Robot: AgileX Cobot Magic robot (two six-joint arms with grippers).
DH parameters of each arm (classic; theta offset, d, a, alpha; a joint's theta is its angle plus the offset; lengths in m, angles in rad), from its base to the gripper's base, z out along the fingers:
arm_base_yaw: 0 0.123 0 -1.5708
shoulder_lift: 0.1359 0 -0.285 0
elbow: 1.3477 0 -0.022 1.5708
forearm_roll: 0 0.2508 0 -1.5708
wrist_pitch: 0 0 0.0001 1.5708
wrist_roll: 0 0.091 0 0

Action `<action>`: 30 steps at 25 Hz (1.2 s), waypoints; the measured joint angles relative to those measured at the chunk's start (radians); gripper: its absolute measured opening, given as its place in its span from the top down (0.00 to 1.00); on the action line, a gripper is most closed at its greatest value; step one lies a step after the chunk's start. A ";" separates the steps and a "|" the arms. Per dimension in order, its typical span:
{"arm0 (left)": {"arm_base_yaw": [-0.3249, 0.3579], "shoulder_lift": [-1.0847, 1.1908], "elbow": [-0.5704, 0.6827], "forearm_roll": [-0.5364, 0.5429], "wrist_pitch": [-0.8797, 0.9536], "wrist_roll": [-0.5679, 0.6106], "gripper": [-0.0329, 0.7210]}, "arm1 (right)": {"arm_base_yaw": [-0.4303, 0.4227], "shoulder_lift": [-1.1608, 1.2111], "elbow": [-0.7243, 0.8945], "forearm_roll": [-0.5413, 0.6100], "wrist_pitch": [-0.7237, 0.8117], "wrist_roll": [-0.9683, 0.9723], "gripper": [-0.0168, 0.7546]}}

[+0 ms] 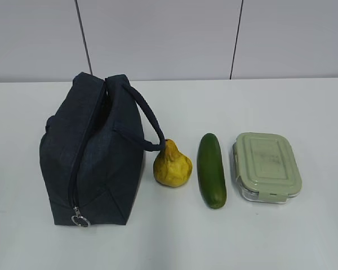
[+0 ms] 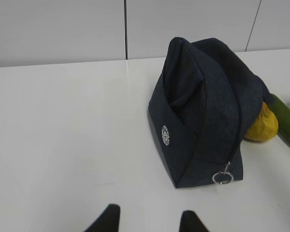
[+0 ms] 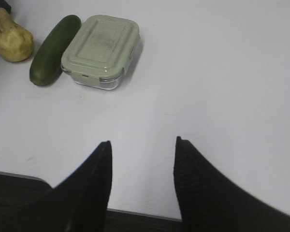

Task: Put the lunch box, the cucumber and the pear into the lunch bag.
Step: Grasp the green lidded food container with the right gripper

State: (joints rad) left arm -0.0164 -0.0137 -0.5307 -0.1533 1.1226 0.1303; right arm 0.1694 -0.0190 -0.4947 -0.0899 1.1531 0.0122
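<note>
Matt navy cloth on the lunch bag point(image 1: 93, 154), shiny metal ring point(image 1: 80, 220); glossy smooth cucumber point(image 1: 211, 169); dull, lumpy pear point(image 1: 172, 165); matt plastic lid point(image 1: 266, 163), clear base point(image 3: 97, 83); smooth white table point(image 1: 304, 107).

Narrow gaps part pear point(image 1: 172, 166), cucumber point(image 1: 211, 170) and lunch box point(image 1: 266, 167); table point(image 1: 304, 107) around seems open.

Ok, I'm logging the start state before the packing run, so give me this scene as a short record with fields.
lunch bag: dark navy, on the table at the left, zipper open, silver ring pull at the near end
pear: yellow, right of the bag, under the strap handle
cucumber: dark green, between pear and lunch box
lunch box: sage-green lid on, rightmost
left gripper: open, empty, short of the bag
right gripper: open, empty, short of the lunch box
packed so far: nothing
</note>
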 joint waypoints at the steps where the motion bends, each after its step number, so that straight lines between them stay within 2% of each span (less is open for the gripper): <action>1: 0.000 0.000 0.000 0.000 0.000 0.000 0.64 | 0.000 0.000 0.000 -0.020 0.000 0.000 0.54; 5: 0.000 0.000 0.000 0.000 0.000 0.000 0.64 | 0.000 0.000 0.000 -0.094 -0.007 -0.001 0.54; 23: 0.000 0.004 -0.002 -0.007 -0.006 0.000 0.64 | 0.000 0.000 0.000 -0.079 -0.016 -0.002 0.54; 26: 0.000 0.078 -0.041 -0.033 -0.008 0.000 0.64 | 0.000 0.000 -0.019 -0.048 -0.035 -0.002 0.54; 30: -0.010 0.292 -0.124 -0.133 -0.063 0.000 0.64 | 0.000 0.125 -0.057 -0.042 -0.140 0.017 0.54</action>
State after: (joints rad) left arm -0.0262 0.2783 -0.6547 -0.2862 1.0597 0.1303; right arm 0.1694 0.1055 -0.5517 -0.1314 1.0129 0.0291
